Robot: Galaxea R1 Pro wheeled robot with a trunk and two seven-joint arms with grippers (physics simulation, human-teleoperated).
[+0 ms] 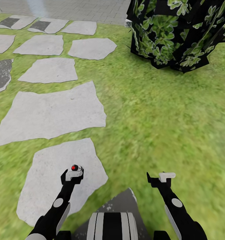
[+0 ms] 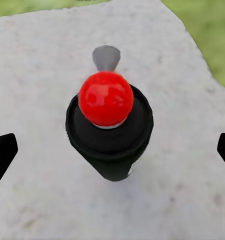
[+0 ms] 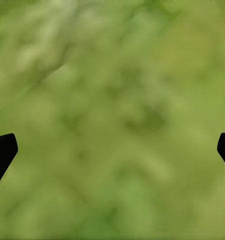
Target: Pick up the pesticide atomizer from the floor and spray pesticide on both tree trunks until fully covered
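Note:
The pesticide atomizer stands upright on a grey paving stone of the floor. Seen from above in the left wrist view, the atomizer has a dark round body, a red ball on top and a small grey nozzle. My left gripper hangs right over it and is open; its black fingertips sit far out on either side, clear of the bottle. Over the grass, my right gripper is open with nothing between its fingers. Both trees and their trunks are out of view.
More flat grey stepping stones run up the left side across the green lawn. A dark, broad-leaved bush stands at the far right. Grey paving lies along the far edge. My base is at the near edge.

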